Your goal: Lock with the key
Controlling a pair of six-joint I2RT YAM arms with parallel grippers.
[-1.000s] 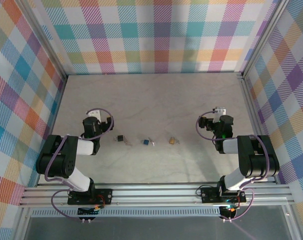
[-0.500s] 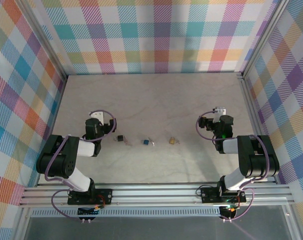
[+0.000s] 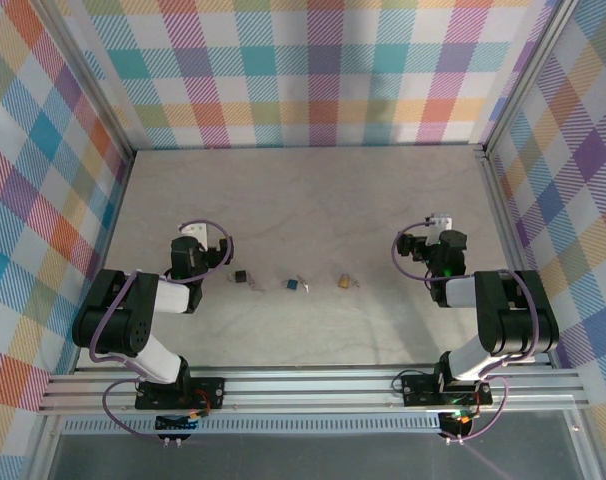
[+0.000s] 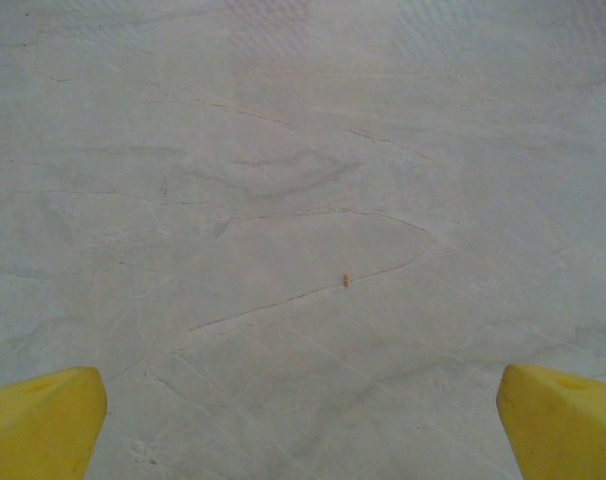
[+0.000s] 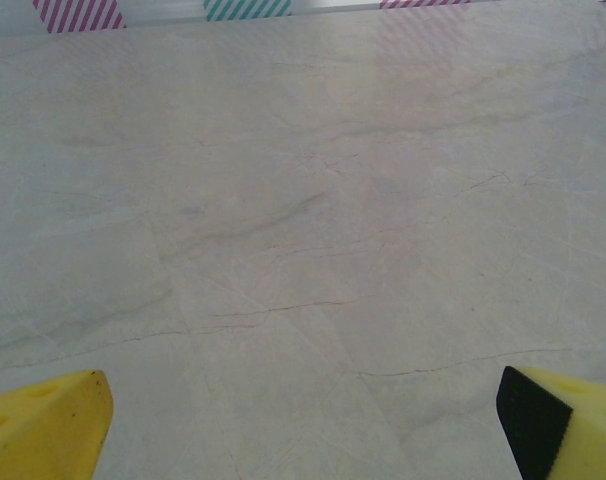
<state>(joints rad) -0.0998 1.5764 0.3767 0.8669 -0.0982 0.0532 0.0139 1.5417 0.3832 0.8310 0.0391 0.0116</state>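
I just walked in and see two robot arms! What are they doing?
Nothing is being held right now. Three tiny things that look like locks lie in a row on the table between the arms: a black lock, a blue lock and a gold lock. The left pincer and the right pincer are both wide open over bare table, apart from the locks. The locking has not yet begun.

plaid walls (image 3: 313, 70), marbled table (image 3: 313, 200), blue lock (image 3: 292, 284)
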